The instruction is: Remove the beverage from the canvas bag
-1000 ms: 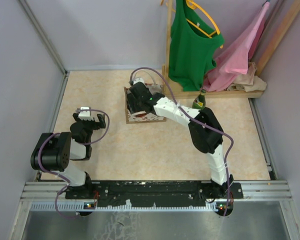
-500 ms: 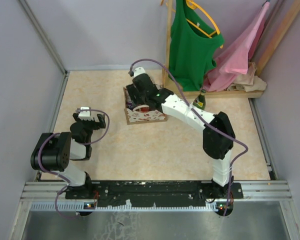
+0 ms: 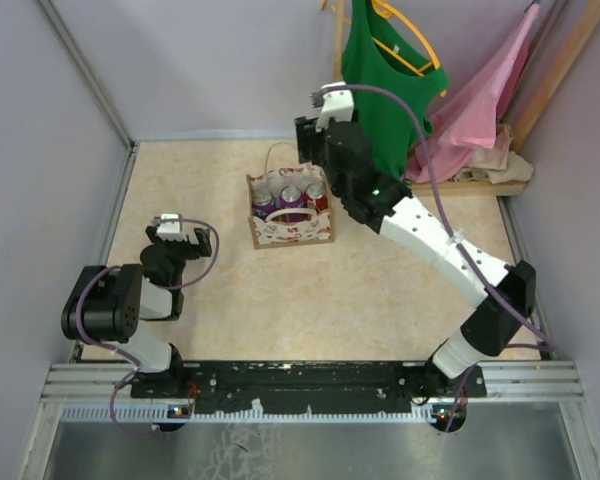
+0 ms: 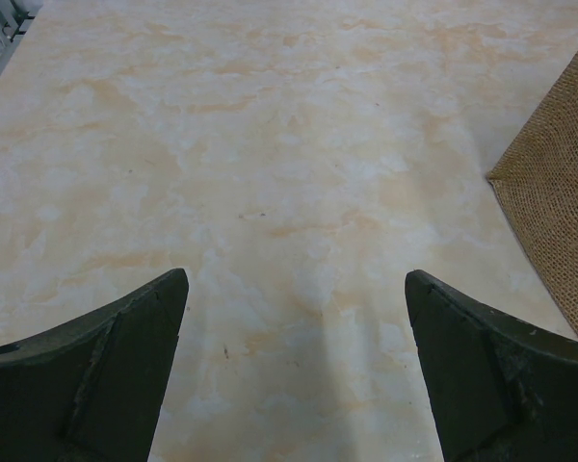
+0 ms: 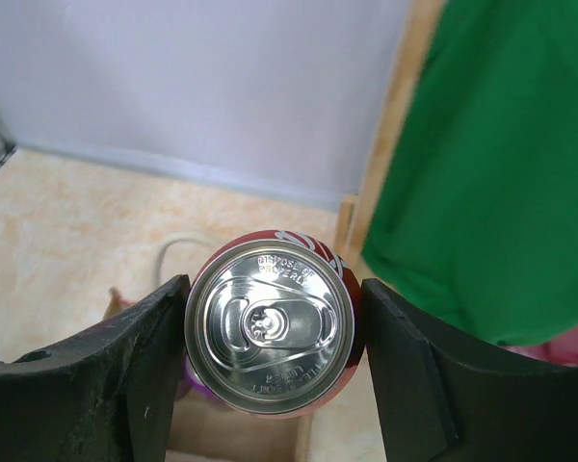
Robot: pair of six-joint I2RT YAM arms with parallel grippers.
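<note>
The canvas bag point(image 3: 291, 232) stands on the floor at mid-back, beige with a red-and-white print and a white handle point(image 3: 276, 151). Other cans point(image 3: 292, 198) stand in it. My right gripper point(image 3: 323, 150) is raised above and just right of the bag. In the right wrist view it point(image 5: 275, 289) is shut on a red beverage can point(image 5: 275, 332), seen from the top. The bag's rim point(image 5: 233, 452) and handle point(image 5: 169, 250) lie below. The arm hides the can in the top view. My left gripper point(image 3: 176, 236) is open and empty point(image 4: 294, 366) over bare floor, left of the bag.
A wooden rack point(image 3: 337, 60) at the back right holds a green top point(image 3: 380, 95) and pink cloth point(image 3: 480, 100), close behind my right gripper. Grey walls close in the left, back and right. A woven tan corner point(image 4: 559, 212) shows at the right of the left wrist view.
My right gripper has risen out of the bag with the red can and moved back and to the right. The cans left in the bag now show. The left arm has not moved.
</note>
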